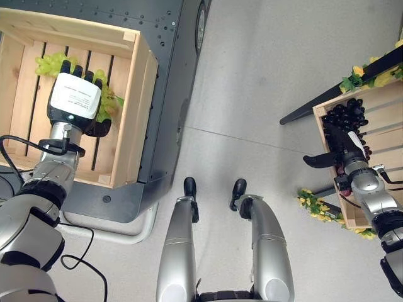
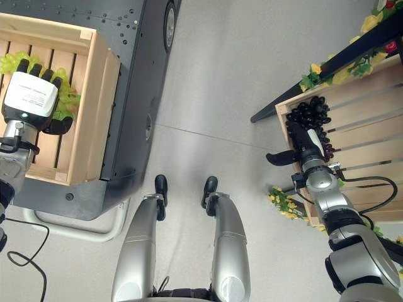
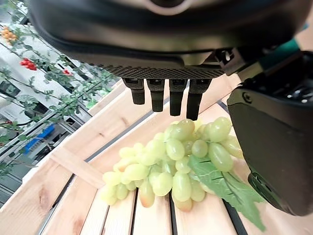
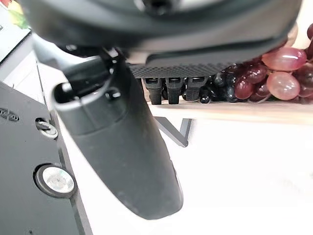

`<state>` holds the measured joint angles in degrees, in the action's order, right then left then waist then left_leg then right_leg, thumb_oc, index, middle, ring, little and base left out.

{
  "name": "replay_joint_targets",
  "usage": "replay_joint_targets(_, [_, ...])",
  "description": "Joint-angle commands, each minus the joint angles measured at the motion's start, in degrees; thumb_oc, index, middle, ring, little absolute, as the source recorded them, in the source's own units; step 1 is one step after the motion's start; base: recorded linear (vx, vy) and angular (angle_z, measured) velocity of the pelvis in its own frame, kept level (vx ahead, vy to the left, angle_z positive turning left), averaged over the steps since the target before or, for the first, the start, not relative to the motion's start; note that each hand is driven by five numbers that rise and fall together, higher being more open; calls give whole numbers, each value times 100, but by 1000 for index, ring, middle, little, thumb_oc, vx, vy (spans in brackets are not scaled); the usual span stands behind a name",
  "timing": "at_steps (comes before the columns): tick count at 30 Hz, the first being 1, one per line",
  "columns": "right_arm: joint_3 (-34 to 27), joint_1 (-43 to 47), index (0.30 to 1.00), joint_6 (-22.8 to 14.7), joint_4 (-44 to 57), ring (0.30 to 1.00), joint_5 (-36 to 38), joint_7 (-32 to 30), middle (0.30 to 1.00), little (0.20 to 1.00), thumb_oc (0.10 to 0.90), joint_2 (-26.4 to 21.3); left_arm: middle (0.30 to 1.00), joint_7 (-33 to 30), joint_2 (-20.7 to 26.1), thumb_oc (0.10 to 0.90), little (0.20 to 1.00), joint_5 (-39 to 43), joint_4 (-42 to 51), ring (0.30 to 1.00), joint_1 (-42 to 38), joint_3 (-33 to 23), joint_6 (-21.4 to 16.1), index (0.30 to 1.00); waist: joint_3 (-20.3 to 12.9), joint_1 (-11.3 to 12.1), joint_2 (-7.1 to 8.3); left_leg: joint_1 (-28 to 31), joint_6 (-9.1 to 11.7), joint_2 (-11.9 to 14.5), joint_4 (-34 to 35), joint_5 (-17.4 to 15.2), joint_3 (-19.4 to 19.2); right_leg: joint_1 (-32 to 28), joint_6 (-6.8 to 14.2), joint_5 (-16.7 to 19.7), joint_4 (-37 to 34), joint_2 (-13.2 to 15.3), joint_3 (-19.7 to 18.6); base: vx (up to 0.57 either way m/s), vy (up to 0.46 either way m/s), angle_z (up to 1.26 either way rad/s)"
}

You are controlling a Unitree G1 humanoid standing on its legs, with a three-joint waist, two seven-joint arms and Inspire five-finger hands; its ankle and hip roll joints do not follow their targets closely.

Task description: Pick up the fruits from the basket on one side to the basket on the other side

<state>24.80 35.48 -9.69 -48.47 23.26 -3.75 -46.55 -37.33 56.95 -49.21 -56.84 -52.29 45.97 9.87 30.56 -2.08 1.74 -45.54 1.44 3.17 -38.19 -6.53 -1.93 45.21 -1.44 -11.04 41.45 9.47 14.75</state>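
Left eye view took in the biggest thing first: a pale grey floor (image 1: 277, 75), smooth and matt, with one thin seam across it. On the robot's left stood a dark metal platform (image 1: 167, 75), flat-topped, dotted with small screw holes and with a wheel at its far edge, and on it sat the left crate (image 1: 135, 119), a box of light raw wood with thick square walls and a slatted bottom with dark gaps between the boards. On the robot's right a second slatted wooden crate (image 2: 371, 132) of the same pale timber rested on a black frame trimmed with yellow artificial flowers (image 2: 283, 202) and green leaves. In the left crate lay the green grapes (image 3: 171, 164), a loose bunch of glossy oval berries with a flat, veined leaf, lying on the slats. At the near corner of the right crate sat the dark grapes (image 1: 346, 116), a tight heap of small round berries, nearly black from above and wine-red and shiny seen from the wrist. The left hand (image 1: 74, 100) hung palm-down just over the green bunch, its white-backed body level, fingers (image 3: 171, 98) stretched out nearly flat in a row above the berries and the thumb out to one side, released and gripping nothing. The right hand (image 2: 308, 148) reached over the dark bunch, thumb stretched wide over the crate's edge; its fingers were relaxed above the berries without closing on them.
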Motion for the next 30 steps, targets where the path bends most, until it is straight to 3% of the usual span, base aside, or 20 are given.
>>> replay_joint_targets(1, [173,-18,900,-495,797,900,256,790,900,900,800,206,900,228,617,800,900,192,-57,900,-623,-134,697,900,-77,144,-90,283,-337,-103,-132,-486,-747,-304,145,233,-341,-87,-248,7,33,-1])
replay_joint_targets(7, [155,-9,900,-530,886,900,360,893,900,900,800,221,900,838,495,800,900,17,-129,900,-751,-8,963,900,-77,80,-66,123,-329,-75,-145,-488,-772,-136,164,272,-370,-82,-269,2,11,0])
replay_joint_targets(15, [205,88,900,-584,848,900,575,848,900,900,800,183,900,640,347,800,900,59,-292,900,-1054,228,542,900,-77,3,-18,-111,-303,-63,-197,-471,-761,86,138,260,-299,-104,-268,-2,5,0])
replay_joint_targets(23, [198,100,900,-762,967,900,608,861,900,900,800,93,900,1324,303,800,900,-51,-372,900,-1203,560,274,900,-77,-44,6,-308,-295,-69,-219,-448,-744,279,154,318,-332,-104,-260,-2,9,0])
replay_joint_targets(24, [201,130,900,-771,999,900,629,847,900,900,800,67,867,1425,295,778,867,34,-411,867,-1179,604,229,867,-77,-48,8,-337,-290,-68,-230,-451,-743,306,158,320,-327,-100,-255,0,0,0])
replay_joint_targets(25, [211,165,900,-760,1000,900,642,832,900,900,800,60,300,1525,276,400,300,76,-421,300,-1161,617,217,300,-77,-46,5,-346,-286,-67,-226,-450,-745,320,159,321,-325,-97,-254,-5,25,-3])
replay_joint_targets(30, [237,251,900,-802,988,900,743,877,900,900,800,1,300,1853,282,400,300,205,-470,300,-1123,651,266,300,-77,-38,-33,-320,-275,-73,-194,-446,-760,295,172,319,-343,-82,-262,-2,6,-1])
